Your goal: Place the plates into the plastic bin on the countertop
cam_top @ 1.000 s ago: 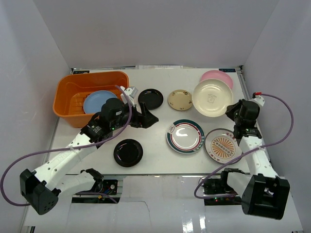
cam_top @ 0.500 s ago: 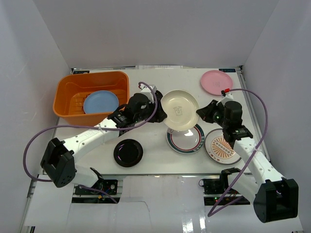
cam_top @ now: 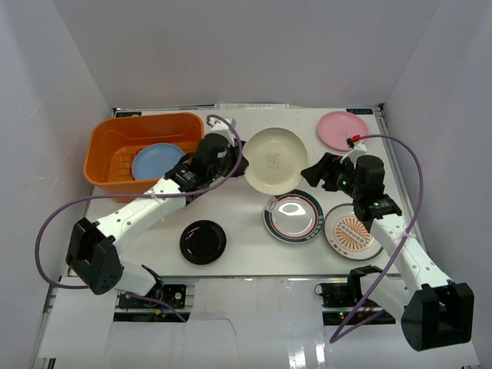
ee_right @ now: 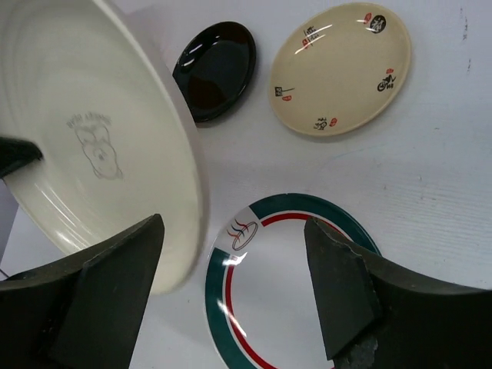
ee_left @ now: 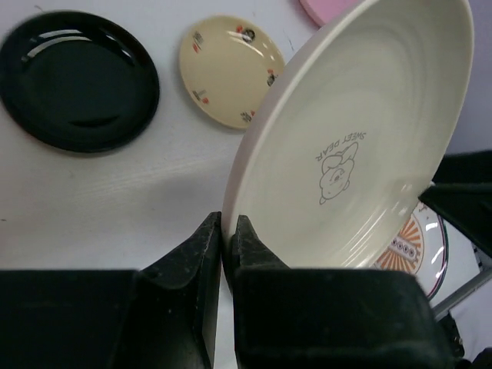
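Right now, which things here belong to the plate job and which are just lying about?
Job: orange bin; blue plate inside it; cream plate in the left gripper; pink plate; tan plate; green-rimmed plate; sunburst plate; near black plate; far black plate.
Lying about: nothing.

My top camera looks down from high behind at the whole countertop. My two wrist cameras look down from close up; both see the big cream plate.
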Controlling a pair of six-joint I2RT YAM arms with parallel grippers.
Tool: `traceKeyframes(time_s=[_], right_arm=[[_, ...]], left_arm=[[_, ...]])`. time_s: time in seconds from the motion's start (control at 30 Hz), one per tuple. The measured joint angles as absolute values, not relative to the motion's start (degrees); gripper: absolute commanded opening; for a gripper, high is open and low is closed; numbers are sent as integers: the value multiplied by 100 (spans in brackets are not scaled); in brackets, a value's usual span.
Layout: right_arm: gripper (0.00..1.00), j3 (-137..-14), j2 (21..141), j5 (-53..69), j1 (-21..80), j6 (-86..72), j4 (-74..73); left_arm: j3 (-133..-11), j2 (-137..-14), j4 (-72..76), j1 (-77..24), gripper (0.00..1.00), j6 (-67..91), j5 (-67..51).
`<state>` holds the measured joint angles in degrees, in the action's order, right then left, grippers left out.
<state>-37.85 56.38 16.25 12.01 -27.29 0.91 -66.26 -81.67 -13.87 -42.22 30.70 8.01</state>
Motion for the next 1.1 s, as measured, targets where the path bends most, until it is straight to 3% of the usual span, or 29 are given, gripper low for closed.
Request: traceKeyframes(time_s=[0.3,0.5,0.67,0.9,0.93,1.07,1.1], right_arm=[[79,-3850,5520,1559,1201,-2526,-5],[78,-3848,5651,1343,1201,-2491,14],[79,-4082,6233,1133,1199,-2499,-21],[79,-4829,7100,624,893,-2541,19],[79,-4904,7212,541,779,-2556,38],[78,-5194,7902,248,84,-2740,158],[79,-5253,8097,158,-89,-2799,198]], left_arm=[[-6646,-6855,-1809,-1098,0,3299,556],[-6075,-6139,-1970,178,0,3306,735],[-5527,-6508,-2106,856,4,3315,947],[-5378,-7354,-1933,878,44,3363,1035],[-5406,-7395,-1872,880,60,3345,1031],[-5430,-7454,-1640,884,97,3308,963],[-5428,-7446,-1649,884,98,3271,943]])
